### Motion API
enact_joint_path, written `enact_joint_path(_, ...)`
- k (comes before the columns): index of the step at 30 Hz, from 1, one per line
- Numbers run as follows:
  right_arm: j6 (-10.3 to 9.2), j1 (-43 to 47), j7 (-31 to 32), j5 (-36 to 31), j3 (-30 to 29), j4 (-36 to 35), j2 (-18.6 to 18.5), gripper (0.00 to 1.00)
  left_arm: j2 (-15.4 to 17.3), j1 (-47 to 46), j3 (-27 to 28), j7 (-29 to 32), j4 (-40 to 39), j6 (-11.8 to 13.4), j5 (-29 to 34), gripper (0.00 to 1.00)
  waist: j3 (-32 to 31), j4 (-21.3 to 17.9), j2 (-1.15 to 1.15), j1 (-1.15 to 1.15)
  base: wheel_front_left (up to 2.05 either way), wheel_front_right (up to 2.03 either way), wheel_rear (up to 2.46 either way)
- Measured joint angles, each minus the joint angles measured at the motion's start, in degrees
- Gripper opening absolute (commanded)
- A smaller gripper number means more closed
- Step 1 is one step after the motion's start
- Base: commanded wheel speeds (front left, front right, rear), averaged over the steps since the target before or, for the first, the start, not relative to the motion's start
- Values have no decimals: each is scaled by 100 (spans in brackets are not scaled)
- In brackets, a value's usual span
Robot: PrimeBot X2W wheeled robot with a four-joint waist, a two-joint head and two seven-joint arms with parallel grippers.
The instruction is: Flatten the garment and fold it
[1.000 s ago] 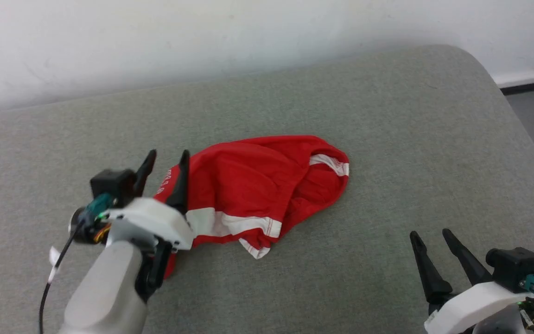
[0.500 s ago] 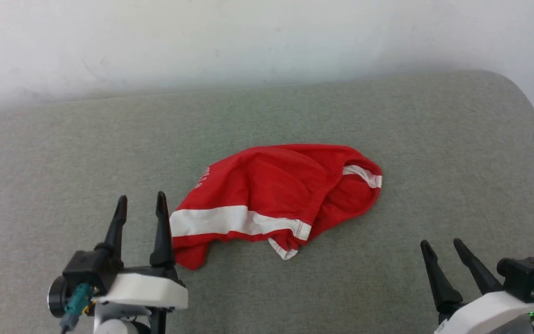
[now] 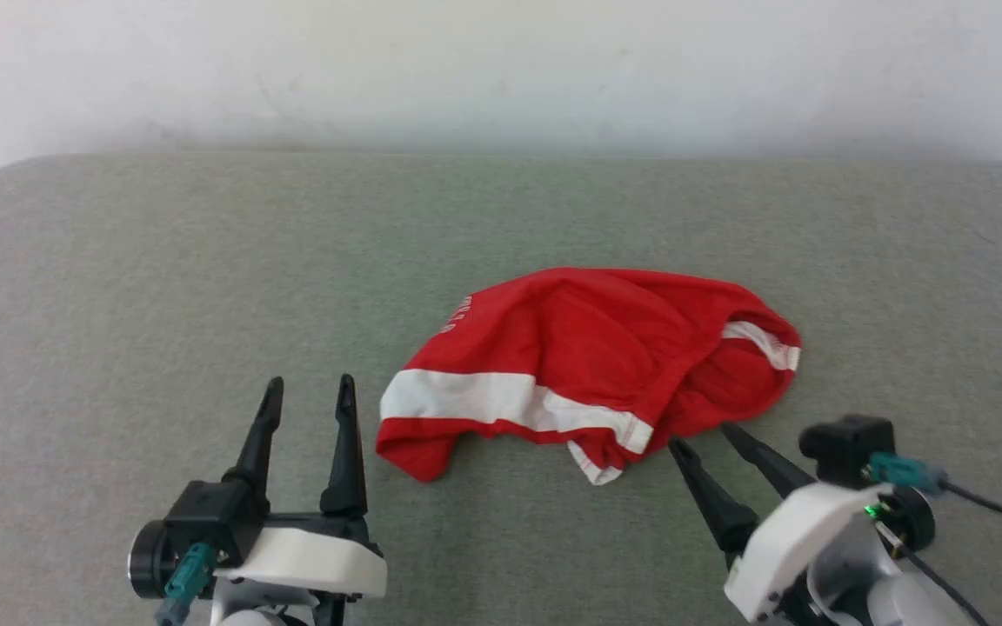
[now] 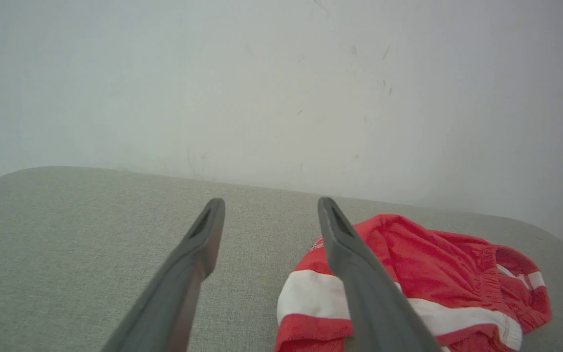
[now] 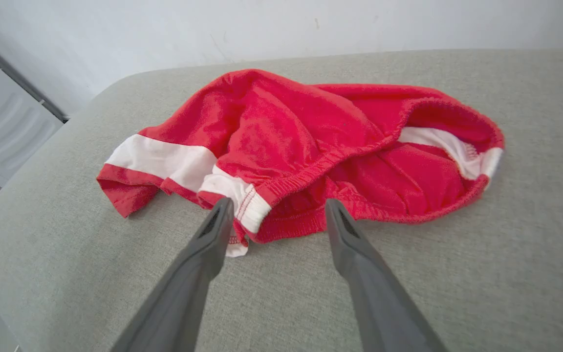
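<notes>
Two fingers spread and empty, the left gripper (image 3: 310,382) stands just left of the garment (image 3: 588,365), which lies crumpled on the grey cushion (image 3: 118,261); the right gripper (image 3: 704,436), likewise released, points at the garment's near right edge.

The head view now faces further left: the grey-green upholstered cushion (image 3: 118,304) shows its rounded left corner, where a second ago it showed its right one. The left gripper (image 3: 310,382), which a second ago reached over the left edge of the red thin-fabric shorts with wide white stripes (image 3: 588,356), now sits drawn back, beside the hem and apart from it. The right gripper (image 3: 703,436), earlier well apart from the shorts, now has its tips just at the waistband's near edge.
</notes>
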Motion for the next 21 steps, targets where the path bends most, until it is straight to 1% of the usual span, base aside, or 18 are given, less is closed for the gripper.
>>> enact_joint_path(5,0,-571,47,522,447,706,-180,100,-113,-2,26,0,104,-105,19,100,28,260,0,0,0,0,0)
enact_joint_path(10,0,-987,144,1033,865,1335,-289,100,-208,-2,88,0,176,-200,82,100,53,405,0,0,0,0,0)
enact_joint_path(11,0,-1057,143,1109,965,1416,-320,57,-216,-2,98,0,188,-207,110,100,53,415,0,0,0,0,0)
enact_joint_path(12,0,-1124,127,1154,1058,1475,-359,41,-225,-2,108,0,201,-218,125,100,53,419,0,0,0,0,0)
enact_joint_path(13,0,-1177,74,1188,1115,1512,-394,0,-234,-2,121,0,216,-249,136,100,45,421,0,0,0,0,0)
enact_joint_path(17,0,-1241,-100,1278,1245,1439,-608,0,-258,0,188,0,265,-299,202,100,-3,406,0,0,0,0,0)
enact_joint_path(21,0,-1221,-122,1250,1236,995,-924,0,-267,5,255,-1,290,-346,231,100,-48,300,0,0,0,0,0)
